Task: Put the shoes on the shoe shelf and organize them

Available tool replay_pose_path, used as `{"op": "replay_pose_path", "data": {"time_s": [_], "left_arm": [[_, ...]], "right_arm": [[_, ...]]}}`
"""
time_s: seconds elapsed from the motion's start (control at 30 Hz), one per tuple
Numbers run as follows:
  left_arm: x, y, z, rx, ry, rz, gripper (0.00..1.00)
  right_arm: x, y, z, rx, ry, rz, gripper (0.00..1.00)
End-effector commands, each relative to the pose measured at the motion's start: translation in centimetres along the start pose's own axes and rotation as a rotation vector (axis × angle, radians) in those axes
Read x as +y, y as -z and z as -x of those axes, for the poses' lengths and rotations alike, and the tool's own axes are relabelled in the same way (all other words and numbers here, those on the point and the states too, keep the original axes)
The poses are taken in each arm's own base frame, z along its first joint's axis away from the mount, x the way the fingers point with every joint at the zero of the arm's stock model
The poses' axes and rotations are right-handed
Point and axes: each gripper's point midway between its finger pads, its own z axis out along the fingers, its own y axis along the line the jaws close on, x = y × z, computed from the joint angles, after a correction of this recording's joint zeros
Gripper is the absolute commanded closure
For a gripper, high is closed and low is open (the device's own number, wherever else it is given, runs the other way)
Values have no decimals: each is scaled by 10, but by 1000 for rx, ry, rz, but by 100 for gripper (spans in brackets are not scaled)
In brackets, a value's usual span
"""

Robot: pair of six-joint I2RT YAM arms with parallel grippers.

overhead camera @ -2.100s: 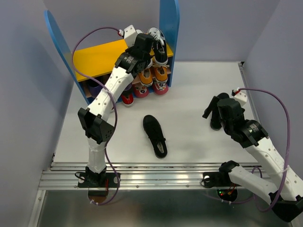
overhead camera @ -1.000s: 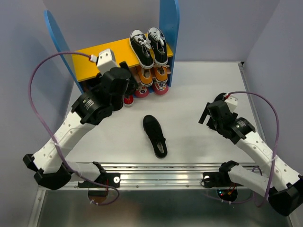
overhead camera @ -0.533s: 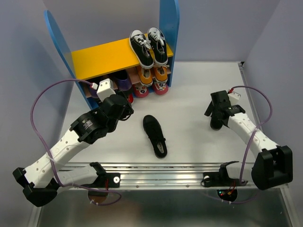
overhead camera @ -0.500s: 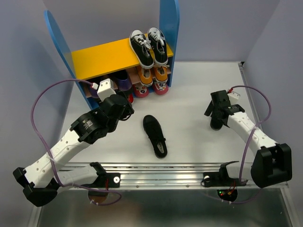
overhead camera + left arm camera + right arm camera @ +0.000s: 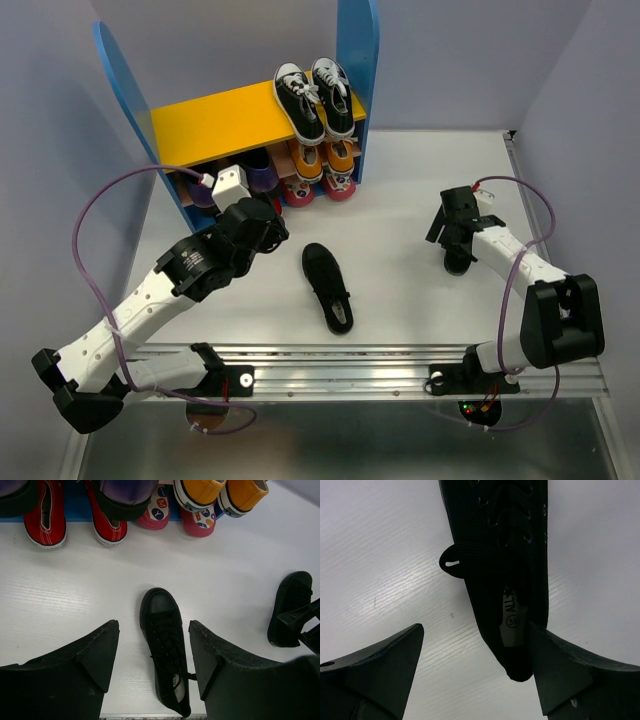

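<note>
The shoe shelf point(image 5: 210, 125) stands at the back, with black canvas sneakers point(image 5: 313, 100) on the right of its yellow top board and orange sneakers point(image 5: 322, 160) below them. One all-black shoe point(image 5: 328, 287) lies mid-table. My left gripper point(image 5: 268, 232) hovers open just left of and behind it; the left wrist view shows this shoe point(image 5: 165, 670) under the open left gripper point(image 5: 152, 630). A second black shoe point(image 5: 458, 255) lies at the right, with my right gripper point(image 5: 452, 235) over it. Its heel point(image 5: 517, 650) sits between the open jaws of the right gripper point(image 5: 476, 627), close to the right finger.
Red sneakers point(image 5: 47, 515), a purple shoe point(image 5: 125, 492) and pink printed shoes point(image 5: 157, 512) crowd the shelf's foot. Grey walls close in on the left, back and right. A metal rail point(image 5: 330, 375) runs along the near table edge.
My left arm has pulled back from the shelf and dropped toward the middle black shoe. My right arm has stretched out, bringing its gripper down around the heel of the right black shoe.
</note>
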Motion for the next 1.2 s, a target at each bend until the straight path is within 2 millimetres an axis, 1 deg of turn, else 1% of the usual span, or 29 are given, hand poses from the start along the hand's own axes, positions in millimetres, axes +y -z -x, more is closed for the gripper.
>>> {"op": "replay_pose_path", "data": {"time_s": [0.0, 0.1, 0.13, 0.23, 0.33, 0.43, 0.47, 0.53, 0.57, 0.6, 0.67, 0.7, 0.77, 0.83, 0.87, 0.93, 0.97, 1.03, 1.07, 1.1, 1.13, 1.17], "left_arm": [[-1, 3, 6, -31, 33, -22, 32], [-2, 3, 5, -26, 31, -23, 32], [-2, 3, 4, -23, 30, -22, 32], [-3, 3, 5, -25, 38, -25, 32], [-5, 2, 6, -26, 43, -32, 32], [-8, 1, 3, -17, 42, -39, 32], [-8, 1, 2, -13, 41, -39, 32], [-7, 1, 1, -10, 37, -35, 32], [-7, 1, 2, -9, 39, -34, 32], [-7, 1, 1, -8, 37, -33, 32], [-5, 2, 2, -11, 38, -29, 32], [-4, 4, 3, -14, 41, -33, 32], [-3, 5, 5, -18, 44, -31, 32], [-2, 7, 5, -21, 45, -30, 32], [-1, 7, 5, -21, 45, -29, 32], [0, 7, 4, -18, 45, -24, 32], [1, 6, 3, -17, 47, -25, 32], [1, 4, 0, -10, 45, -22, 32], [2, 3, -2, -8, 57, -17, 32], [4, 1, -6, 3, 51, 1, 33], [6, -1, -8, 8, 47, 13, 34], [7, -2, -10, 14, 45, 23, 35]], "right_arm": [[18, 7, 31, -86, -36, 75, 13], [18, 13, 34, -85, -39, 81, 13], [22, 22, 42, -101, -50, 110, 13], [26, 36, 56, -143, -58, 150, 13], [25, 37, 62, -158, -50, 138, 12], [23, 23, 52, -123, -30, 104, 12], [21, 14, 43, -98, -19, 79, 11], [20, 5, 35, -78, -18, 64, 11], [17, -1, 25, -58, -10, 53, 11], [17, -7, 20, -48, -10, 46, 11], [16, -13, 12, -29, -9, 36, 11], [14, -20, 4, -12, -5, 24, 11], [16, -24, -2, 4, -1, 30, 13], [21, -26, -5, 21, 6, 52, 20], [23, -26, -5, 23, 9, 64, 30], [30, -20, -2, 24, 12, 109, 46], [34, -17, 1, 18, 25, 136, 61], [40, -9, 2, 11, 30, 177, 75], [44, -1, 4, -2, 33, 200, 90], [48, 5, 3, -5, 44, 214, 96], [53, 10, 1, -8, 60, 233, 99], [69, 22, -8, -11, 113, 275, 99]]}}
